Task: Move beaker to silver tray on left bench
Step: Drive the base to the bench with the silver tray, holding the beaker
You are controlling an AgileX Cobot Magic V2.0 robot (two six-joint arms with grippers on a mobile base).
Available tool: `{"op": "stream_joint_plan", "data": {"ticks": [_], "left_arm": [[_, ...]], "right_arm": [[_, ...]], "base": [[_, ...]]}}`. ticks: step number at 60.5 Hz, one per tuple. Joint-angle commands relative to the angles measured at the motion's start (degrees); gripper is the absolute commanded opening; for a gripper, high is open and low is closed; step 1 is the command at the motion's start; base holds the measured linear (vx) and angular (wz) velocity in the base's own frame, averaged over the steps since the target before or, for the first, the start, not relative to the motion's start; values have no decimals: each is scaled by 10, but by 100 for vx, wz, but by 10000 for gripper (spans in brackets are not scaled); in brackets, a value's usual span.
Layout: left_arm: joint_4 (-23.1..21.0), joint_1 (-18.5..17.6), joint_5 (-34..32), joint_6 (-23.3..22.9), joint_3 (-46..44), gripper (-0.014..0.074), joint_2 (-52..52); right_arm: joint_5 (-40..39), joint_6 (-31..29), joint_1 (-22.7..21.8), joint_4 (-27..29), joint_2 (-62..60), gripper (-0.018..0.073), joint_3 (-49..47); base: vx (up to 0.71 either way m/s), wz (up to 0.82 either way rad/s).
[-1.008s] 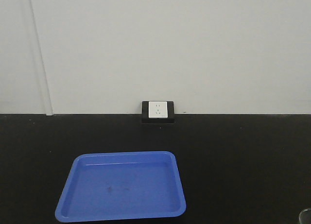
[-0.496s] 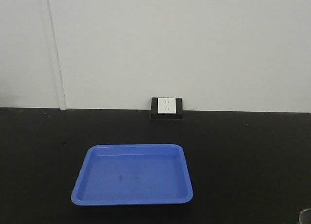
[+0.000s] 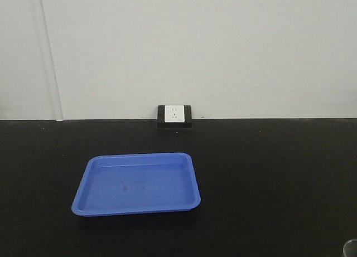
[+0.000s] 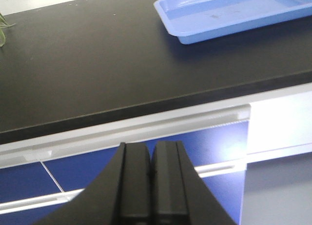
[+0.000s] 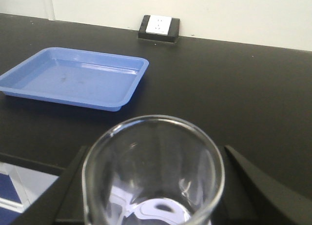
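Beaker [image 5: 153, 171], small and of clear glass, sat upright between the two black fingers of the right gripper [image 5: 155, 198]. The fingers met its wall on either side, so that gripper looked clamped on it. Its base hung well above the black bench [image 5: 234, 73]. Ahead of that gripper and to its left lay the blue tray [image 5: 73, 76], and farther ahead stood the wall socket [image 5: 159, 26]. No silver tray showed in any view. The left gripper [image 4: 150, 186] had its fingers pressed together with nothing between them, before the bench's front edge. I judged the glass light, rigid, slick and breakable. A mid-wall hold below the lip, firm without crushing and kept upright, would suit the carry.
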Motion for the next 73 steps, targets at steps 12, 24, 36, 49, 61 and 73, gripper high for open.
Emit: {"op": "stream_joint_plan", "data": {"ticks": [12,24,36,49,61,73], "left_arm": [[1,-2,-47,-1,11,1,-4],[1,-2,-47,-1,11,1,-4],[1,-2,-47,-1,11,1,-4],[1,-2,-47,-1,11,1,-4],[1,-2,-47,-1,11,1,-4],[1,-2,-47,-1,11,1,-4]], "right_arm": [[-34,-2,-4,-9,3,-11,-19],[-34,-2,-4,-9,3,-11,-19],[-34,-2,-4,-9,3,-11,-19],[-34,-2,-4,-9,3,-11,-19],[-34,-2,-4,-9,3,-11,-19],[-34,-2,-4,-9,3,-11,-19]], "base": [[-18,-11],[-20,-10],[-23,0],[-25,11],[-27,22],[-29,31]]}}
